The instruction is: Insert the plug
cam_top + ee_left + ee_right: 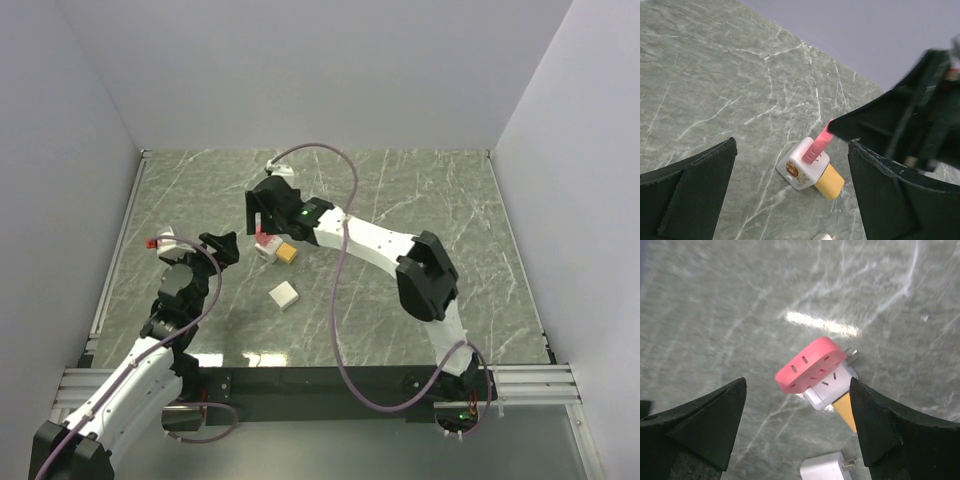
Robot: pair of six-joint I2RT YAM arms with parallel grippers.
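A white cube socket [801,167] with a lion sticker lies on the marble table, a yellow block [830,183] against its side. A pink flat adapter [810,365] with several slots rests tilted on the white cube [834,386]; metal prongs [851,354] stick out behind it. A small white plug [826,468] with two prongs lies nearer the arms, apart from the cube [266,251]. My right gripper [797,386] hangs open over the pink adapter [262,238], its fingers touching nothing. My left gripper [792,150] is open and empty, left of the cube.
The white plug [285,295] lies between the two arms. The right arm's purple cable [338,262] loops over the middle of the table. White walls close the table at the back and both sides; a metal rail [120,240] runs along the left edge.
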